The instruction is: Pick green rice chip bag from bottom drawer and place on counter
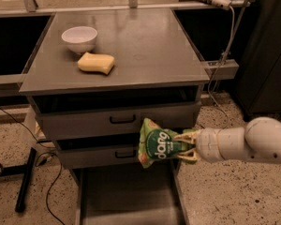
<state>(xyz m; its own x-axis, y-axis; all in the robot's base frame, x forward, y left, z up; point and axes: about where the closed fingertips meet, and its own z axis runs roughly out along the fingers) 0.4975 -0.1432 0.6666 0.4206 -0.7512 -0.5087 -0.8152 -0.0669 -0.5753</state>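
On left of grey metal worktop, white round bowl just behind yellow sponge block; pincer from right grips crinkly green chip bag above pulled-out grey metal bottom drawer.

One white bowl and one yellow sponge are sitting on the tabletop, over three drawers: two black-handled drawers and one bottom drawer lying pulled out. One gripper is hanging above that tray, its jaws pinching the one green rice chip bag.
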